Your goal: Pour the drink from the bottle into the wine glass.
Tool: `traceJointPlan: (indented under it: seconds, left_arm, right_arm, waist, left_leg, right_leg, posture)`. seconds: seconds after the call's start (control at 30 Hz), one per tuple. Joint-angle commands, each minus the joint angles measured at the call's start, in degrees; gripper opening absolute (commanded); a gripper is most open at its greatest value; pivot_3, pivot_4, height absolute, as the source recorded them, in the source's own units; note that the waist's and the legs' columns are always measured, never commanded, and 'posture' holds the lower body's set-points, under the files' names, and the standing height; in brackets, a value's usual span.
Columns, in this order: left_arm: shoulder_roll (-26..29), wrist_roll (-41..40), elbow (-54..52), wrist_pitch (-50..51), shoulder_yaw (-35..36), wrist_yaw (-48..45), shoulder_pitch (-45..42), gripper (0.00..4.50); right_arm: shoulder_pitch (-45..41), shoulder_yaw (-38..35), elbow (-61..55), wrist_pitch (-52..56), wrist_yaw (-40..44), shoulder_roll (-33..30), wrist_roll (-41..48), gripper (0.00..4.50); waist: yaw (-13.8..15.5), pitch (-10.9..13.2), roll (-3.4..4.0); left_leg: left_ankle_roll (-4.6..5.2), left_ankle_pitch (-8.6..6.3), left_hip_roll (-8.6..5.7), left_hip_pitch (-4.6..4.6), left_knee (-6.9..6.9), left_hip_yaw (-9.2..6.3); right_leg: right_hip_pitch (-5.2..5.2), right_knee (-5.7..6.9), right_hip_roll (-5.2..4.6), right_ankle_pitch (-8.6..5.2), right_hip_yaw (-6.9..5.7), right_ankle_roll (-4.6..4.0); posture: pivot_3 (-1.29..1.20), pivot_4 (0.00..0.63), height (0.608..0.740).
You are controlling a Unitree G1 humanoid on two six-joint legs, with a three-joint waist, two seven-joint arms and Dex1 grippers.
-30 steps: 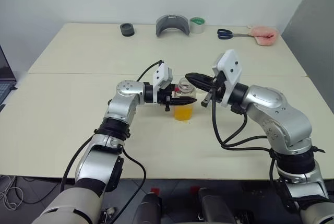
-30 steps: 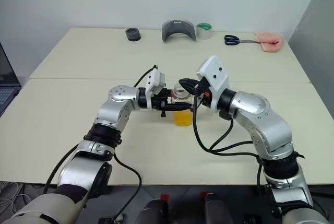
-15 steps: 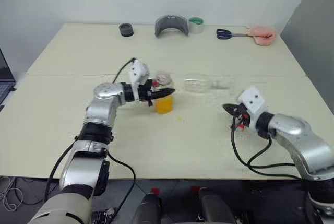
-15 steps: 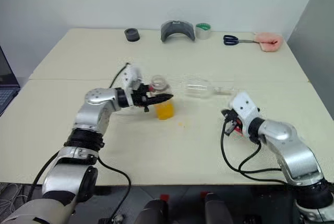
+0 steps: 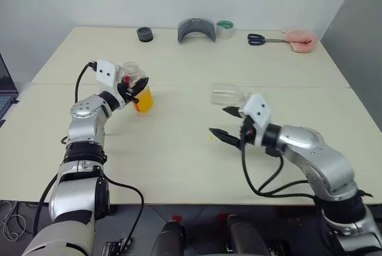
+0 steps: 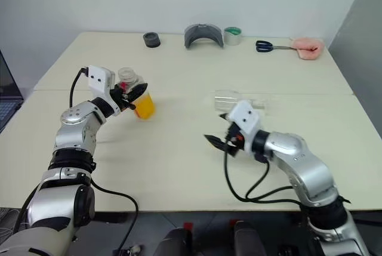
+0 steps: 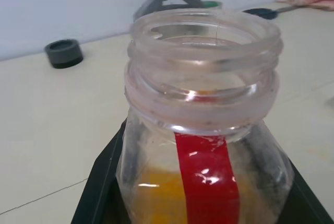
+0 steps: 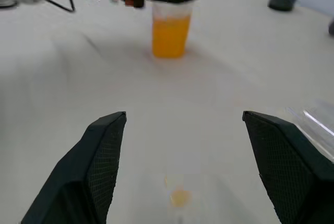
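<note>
My left gripper (image 5: 136, 86) is shut on the bottle (image 5: 138, 92) at the left of the table. The bottle leans a little, its mouth open with no cap on it. The orange drink (image 5: 143, 100) fills its lower part, and a red label strip (image 7: 206, 174) runs down its side between my black fingers (image 7: 102, 182). The wine glass (image 5: 225, 95) lies on its side on the table (image 5: 179, 160), right of centre. Just in front of it my right gripper (image 5: 218, 120) stands open and holds nothing.
A small orange drop (image 8: 179, 198) lies on the table by the right gripper. Along the far edge are a black ring (image 5: 144, 33), a grey curved piece (image 5: 196, 29), a tape roll (image 5: 225, 28), scissors (image 5: 261, 39) and a pink cloth (image 5: 301, 39).
The left gripper has carried the bottle from the table's middle to the left. The right gripper, shut beside the bottle before, swung away to the right, came back and opened. The wine glass now lies toppled.
</note>
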Motion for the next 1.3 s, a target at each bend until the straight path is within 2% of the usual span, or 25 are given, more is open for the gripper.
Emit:
traceJointPlan:
  seconds: [0.03,0.3,0.37,0.6,0.73,1.03,1.23,1.3]
  left_arm:
    - [0.85,0.01,3.86,-3.19,2.28,4.37,-2.32,1.76]
    - [-0.33,1.19,11.34,-7.12,2.63,9.41,-4.27,1.74]
    - [-0.27,1.33,12.69,-7.4,2.71,10.49,-4.49,2.47]
    - [-0.44,1.37,13.3,-8.27,2.66,10.26,-3.43,4.48]
    - [-0.51,1.47,12.54,-8.76,2.56,9.9,-1.97,4.48]
    - [-1.83,1.59,6.47,-12.95,2.81,12.86,5.74,4.48]
    - [-3.44,1.62,-7.39,-11.77,2.13,14.52,16.54,4.48]
    - [-4.28,1.17,-16.16,-9.41,1.54,14.51,22.48,4.48]
  right_arm:
    - [-4.85,3.86,3.8,-1.52,-1.67,4.25,-2.42,3.68]
    - [-9.35,6.46,8.48,-3.2,-2.06,9.59,-5.21,3.68]
    - [-9.82,6.54,9.0,-3.27,-2.07,10.2,-5.63,3.68]
    - [-8.87,6.62,8.42,-3.0,-2.1,10.21,-6.48,3.68]
    - [-8.14,6.88,8.28,-3.16,-2.09,9.88,-7.4,3.68]
    - [-3.96,7.05,7.54,-7.13,-4.62,8.48,-12.01,3.68]
    - [2.94,5.71,2.57,-11.51,-6.91,3.96,-17.24,3.68]
    - [6.85,4.7,-0.78,-12.48,-7.27,0.69,-19.13,3.68]
  waist:
    - [-0.06,0.0,-0.01]
    - [-0.04,-0.01,-0.01]
    - [-0.05,-0.03,-0.01]
    - [-0.12,-0.03,-0.02]
    - [-0.14,-0.05,-0.05]
    - [-0.12,-0.06,-0.07]
    - [-0.1,-0.07,-0.08]
    - [-0.06,-0.07,-0.08]
  left_leg:
    - [-0.08,0.04,0.0,0.01,0.0,0.01]
    - [-0.12,0.07,-0.01,0.05,-0.01,0.0]
    - [-0.11,0.06,-0.02,0.06,0.0,0.02]
    - [-0.14,0.08,-0.01,-0.13,0.02,0.08]
    - [-0.19,0.11,-0.04,-0.39,0.1,0.17]
    - [-0.18,0.1,-0.01,-0.38,0.08,0.25]
    - [-0.17,0.1,-0.01,-0.36,0.06,0.3]
    - [-0.17,0.09,0.0,-0.36,0.05,0.31]
  right_leg:
    - [0.0,0.0,0.0,0.0,0.01,0.0]
    - [-0.02,0.09,-0.02,0.0,0.01,-0.01]
    - [-0.02,0.11,-0.02,0.0,0.02,-0.01]
    - [-0.37,0.36,-0.02,0.01,0.07,-0.02]
    - [-0.81,0.71,-0.09,0.01,0.12,-0.03]
    - [-0.87,0.73,-0.1,0.02,0.14,-0.04]
    - [-0.87,0.73,-0.13,0.02,0.21,-0.04]
    - [-0.87,0.71,-0.13,0.02,0.22,-0.04]
  posture:
    - [0.0,0.15,0.74]
    - [0.0,0.15,0.74]
    - [0.0,0.15,0.74]
    - [0.0,0.15,0.74]
    - [0.0,0.15,0.74]
    - [0.0,0.15,0.74]
    - [0.0,0.15,0.74]
    - [0.0,0.15,0.74]
